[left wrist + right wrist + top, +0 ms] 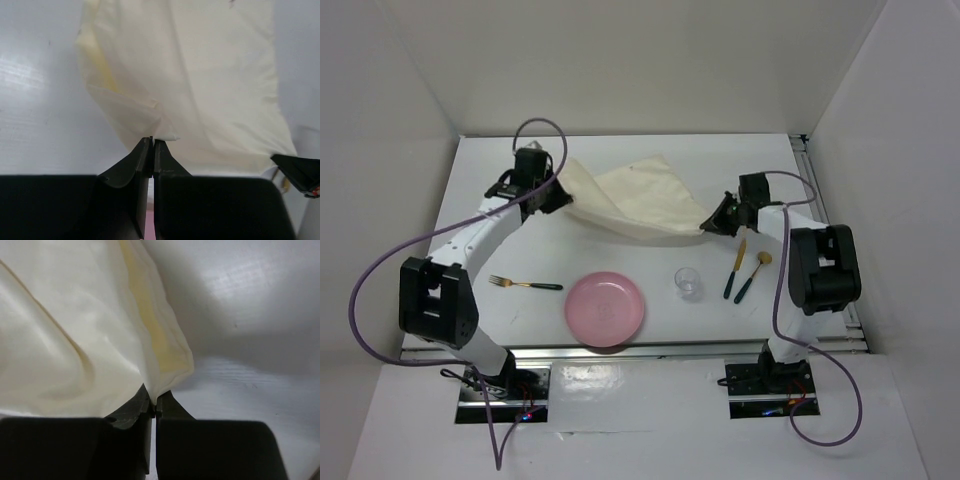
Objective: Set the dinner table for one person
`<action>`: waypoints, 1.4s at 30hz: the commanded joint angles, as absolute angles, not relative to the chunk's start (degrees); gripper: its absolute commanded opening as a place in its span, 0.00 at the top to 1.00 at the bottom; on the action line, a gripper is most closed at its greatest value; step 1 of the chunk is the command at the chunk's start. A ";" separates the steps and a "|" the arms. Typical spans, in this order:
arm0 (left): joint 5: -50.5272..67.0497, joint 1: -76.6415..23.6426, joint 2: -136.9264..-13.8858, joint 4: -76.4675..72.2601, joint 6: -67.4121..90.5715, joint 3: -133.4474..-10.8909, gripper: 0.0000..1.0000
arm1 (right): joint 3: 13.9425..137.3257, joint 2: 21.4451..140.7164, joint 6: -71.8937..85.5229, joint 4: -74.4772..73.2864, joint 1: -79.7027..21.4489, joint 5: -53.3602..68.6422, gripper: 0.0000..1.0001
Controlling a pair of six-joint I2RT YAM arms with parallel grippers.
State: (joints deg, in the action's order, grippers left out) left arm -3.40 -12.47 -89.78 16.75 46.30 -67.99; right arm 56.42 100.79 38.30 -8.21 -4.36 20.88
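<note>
Left hand (pixel 152 142) and right hand (pixel 153 402) both clamp the same cloth; one each of plate (pixel 605 308), glass (pixel 688 282), fork (pixel 525 284), knife (pixel 735 268), spoon (pixel 752 275)

Bright even light, soft shadow beside the cloth (pixel 75 330), faint glare on the dinner table (pixel 30 75), wrist views slightly soft

Left arm (pixel 485 232), right arm (pixel 772 218): white links, black joint housings. Purple cables (pixel 365 285) running behind each tool. Left tool (pixel 152 142), right tool (pixel 153 402): matte black tapered fingers. Bare metal base plates (pixel 505 393).
</note>
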 commanded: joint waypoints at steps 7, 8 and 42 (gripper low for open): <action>6.94 -6.25 -81.58 29.97 37.18 -92.10 1.00 | 80.39 82.03 31.29 -18.44 -4.57 13.10 1.00; 7.81 -6.24 -80.17 29.97 37.18 -92.63 1.00 | 81.64 80.96 30.51 -19.33 -4.57 12.49 1.00; 5.45 -0.35 -112.37 21.87 38.94 -112.68 0.94 | 102.33 115.69 31.46 -14.14 -4.57 15.38 0.93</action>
State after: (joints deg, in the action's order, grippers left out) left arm 8.36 -1.28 -107.83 24.01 39.29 -102.19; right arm 92.47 108.18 31.14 -17.41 -5.58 17.08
